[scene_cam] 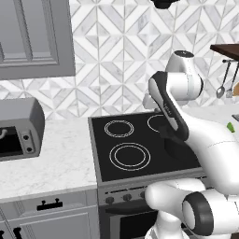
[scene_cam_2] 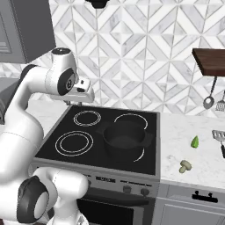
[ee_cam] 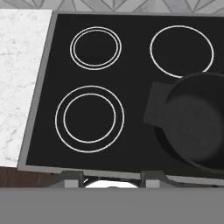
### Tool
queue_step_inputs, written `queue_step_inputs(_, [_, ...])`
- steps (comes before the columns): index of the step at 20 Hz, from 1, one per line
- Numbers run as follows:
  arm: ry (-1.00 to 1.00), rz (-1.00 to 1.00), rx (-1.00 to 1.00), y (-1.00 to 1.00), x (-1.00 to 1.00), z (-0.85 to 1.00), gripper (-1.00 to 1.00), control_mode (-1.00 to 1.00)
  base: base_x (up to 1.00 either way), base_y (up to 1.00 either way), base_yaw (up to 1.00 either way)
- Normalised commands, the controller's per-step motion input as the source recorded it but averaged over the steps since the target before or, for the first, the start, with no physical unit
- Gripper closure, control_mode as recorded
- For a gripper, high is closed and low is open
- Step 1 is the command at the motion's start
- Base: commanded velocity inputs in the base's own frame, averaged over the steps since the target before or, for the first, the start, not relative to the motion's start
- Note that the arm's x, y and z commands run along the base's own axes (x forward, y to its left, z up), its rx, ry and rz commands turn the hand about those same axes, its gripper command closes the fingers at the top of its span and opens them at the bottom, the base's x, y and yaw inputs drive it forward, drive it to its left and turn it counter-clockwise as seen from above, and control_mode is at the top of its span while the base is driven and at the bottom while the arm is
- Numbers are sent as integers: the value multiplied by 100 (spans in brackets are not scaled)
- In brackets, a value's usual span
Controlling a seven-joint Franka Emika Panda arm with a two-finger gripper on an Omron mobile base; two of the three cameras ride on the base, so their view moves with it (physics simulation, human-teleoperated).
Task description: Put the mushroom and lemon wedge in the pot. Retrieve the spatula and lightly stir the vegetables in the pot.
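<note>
On your left sits a boxy grey toaster oven (scene_cam: 18,128) on the marbled white desk (scene_cam_2: 193,156). The glossy black stove (scene_cam_2: 88,145) carries the round, squat matte pot (scene_cam_2: 125,139). Right of it lie the green lemon wedge (scene_cam_2: 194,141), pale mushroom (scene_cam_2: 185,166) and slotted metal spatula (scene_cam_2: 219,136). Your arm is raised, hand tilted downward; you cannot tell the pincer's (ee_cam: 113,178) spread.
</note>
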Motion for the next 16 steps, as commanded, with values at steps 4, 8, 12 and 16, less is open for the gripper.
queue_step_inputs(4, [0,0,0,0,0,0,-100,100,0,0,0])
queue_step_inputs(8, [0,0,0,0,0,0,-100,100,2,-2,0])
queue_step_inputs(12, [0,0,0,0,0,0,-100,100,0,-69,2])
queue_step_inputs(16, [0,0,0,0,0,0,-100,100,0,-85,0])
